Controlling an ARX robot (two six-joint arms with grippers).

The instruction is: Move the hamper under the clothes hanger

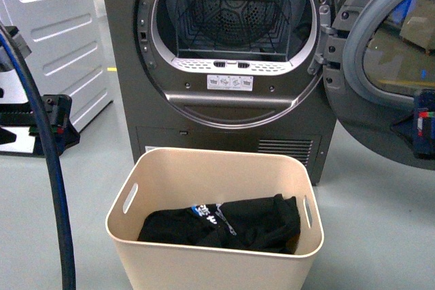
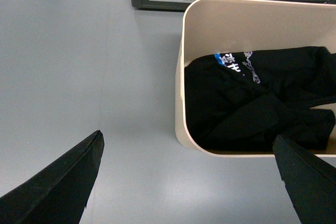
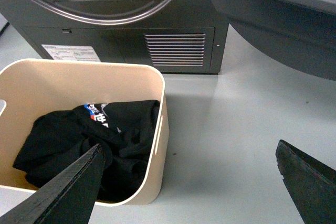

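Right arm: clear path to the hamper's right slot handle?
Likely yes. The right gripper is open above the hamper's right wall, and nothing lies between it and the slot handle; only bare floor beside it.

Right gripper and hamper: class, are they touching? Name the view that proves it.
Apart. The front view shows the hamper with rim and both handles free; the right gripper hangs open, off it.

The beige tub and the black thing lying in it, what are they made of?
The beige rounded rectangular tub looks like moulded plastic: it has smooth, matte walls in one even colour, a rolled rim and cut-out slot handles. The black crumpled garment inside it looks like soft fabric: it folds and sags, and it has a white and blue print. I cannot tell which kind of fabric.
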